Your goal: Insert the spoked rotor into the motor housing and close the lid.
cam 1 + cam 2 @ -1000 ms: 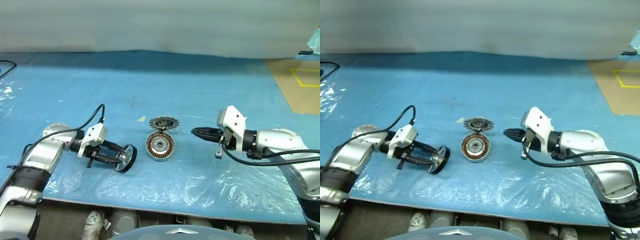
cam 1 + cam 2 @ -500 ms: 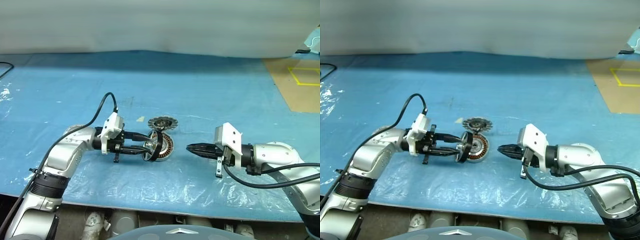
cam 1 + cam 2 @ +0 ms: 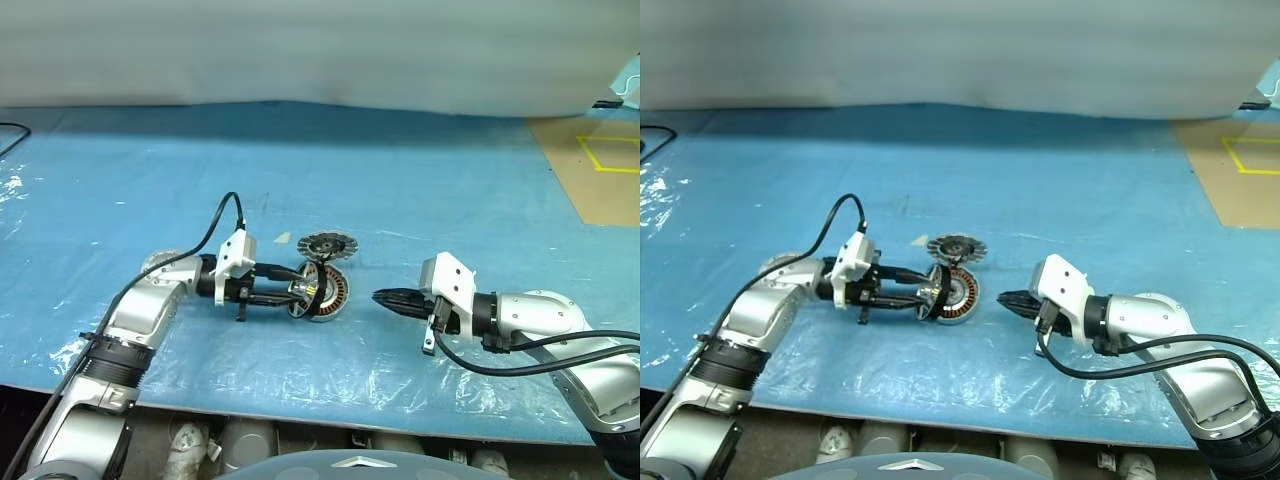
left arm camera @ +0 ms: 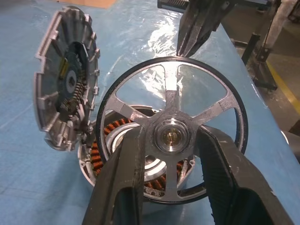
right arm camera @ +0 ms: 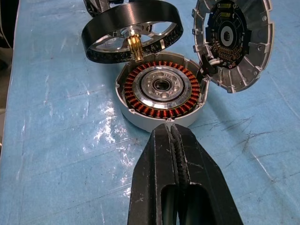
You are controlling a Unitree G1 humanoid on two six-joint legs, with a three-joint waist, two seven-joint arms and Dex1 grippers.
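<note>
On the left, the left gripper (image 3: 297, 292) reaches across the blue plastic-covered table (image 3: 420, 190) toward the middle of the scene. Its two black fingers (image 4: 124, 183) are closed on the hub of the spoked rotor (image 4: 172, 136) — a small silver metal wheel with a dark rim, a central hub and six flat spokes with open gaps between them. The rotor is held up off the table, tilted, just over the near-left edge of the motor housing (image 5: 161, 91) and not seated in it; a short brass-coloured shaft sticks out of its underside toward the housing.

The motor housing, a round squat silver metal body with a ring of copper-brown windings around a silver centre, rests flat on the table in the middle. Its top is open.

Just behind the housing, the lid (image 3: 326, 245) — a round silver cap with a toothed rim and a dark inner face with small parts at its centre — stands tilted up, its lower edge meeting the housing's rim. Thin wires seem to run between the two there.

To the right, the right gripper (image 3: 1006, 300) hangs low over the table, its black fingers pressed together with nothing between them. The tips point at the housing's side, close to it but apart.
</note>
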